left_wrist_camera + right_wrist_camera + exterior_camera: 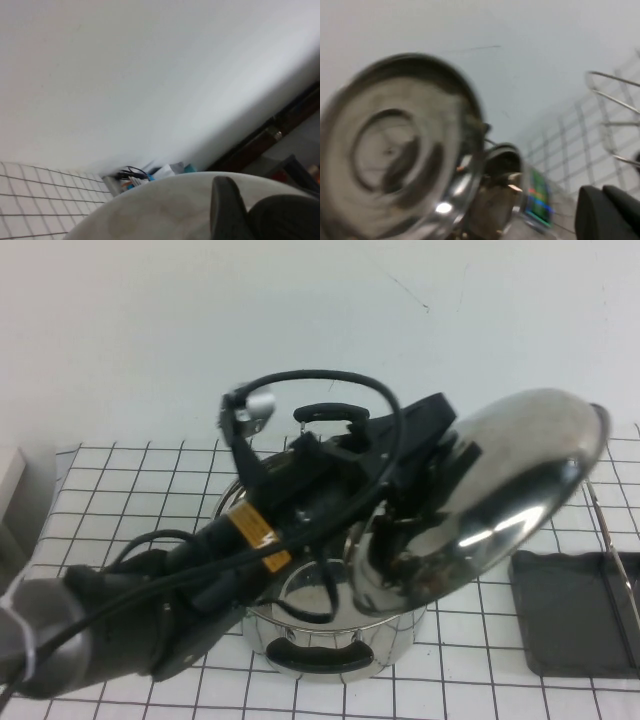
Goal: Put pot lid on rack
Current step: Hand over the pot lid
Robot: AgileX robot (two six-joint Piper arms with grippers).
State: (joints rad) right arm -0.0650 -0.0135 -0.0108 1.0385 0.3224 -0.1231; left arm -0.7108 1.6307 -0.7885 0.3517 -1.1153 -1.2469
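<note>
Your left gripper [440, 465] is up in the air over the middle of the table, above the pot [335, 625], and it appears to have the pot lid [490, 500] by the knob: the lid hangs off the end of that arm, tipped well up on edge with its domed face turned toward the near edge and its rim [598, 430] highest toward the right edge. The fingers themselves are hidden behind the dome, but they have stopped about half closed on something; judge the hold from the lid staying aloft. What matters for your next move is that the rack [570, 615] lies to the right of the lid and lower, near the right edge of the table, its wire frame [605, 530] rising just beside the lid's raised rim. The lid's plane is already close to upright, so carrying it right and down should bring the rim in between the wires. Your right gripper [607, 212] is out of the high view; its wrist camera looks at the lid's underside [395, 150], and its jaws are shut on nothing.
</note>
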